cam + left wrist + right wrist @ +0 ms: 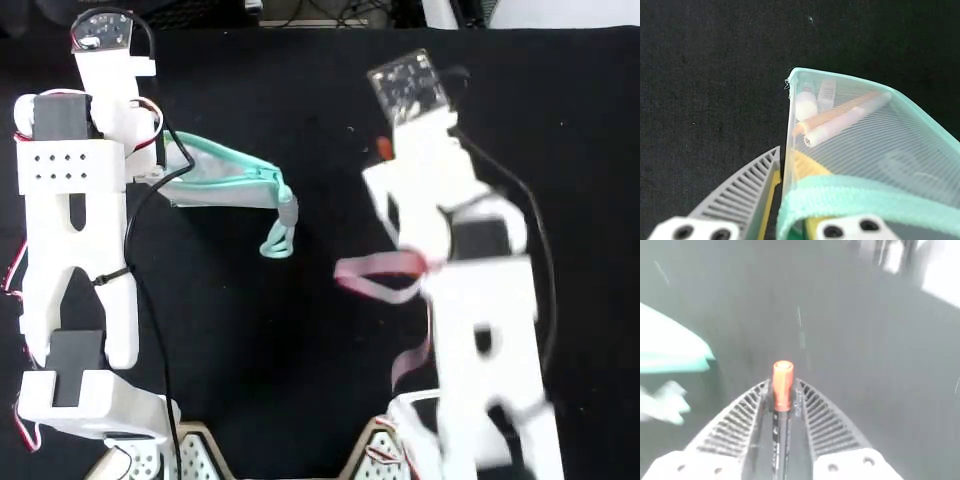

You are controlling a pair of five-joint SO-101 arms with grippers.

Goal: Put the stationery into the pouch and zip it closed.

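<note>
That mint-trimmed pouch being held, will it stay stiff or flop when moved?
Probably floppy: the pouch is thin see-through material, and its pull loop dangles limp. The pens inside lie loose, so they will likely slide when it tilts.

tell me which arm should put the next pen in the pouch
Right. The right jaws grip the orange-capped pen, while the left jaws hold the pouch, which has pens inside.

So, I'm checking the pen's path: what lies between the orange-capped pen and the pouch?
Nothing but bare black table, as the high view shows. The stretch from the pen to the pouch is open.
</note>
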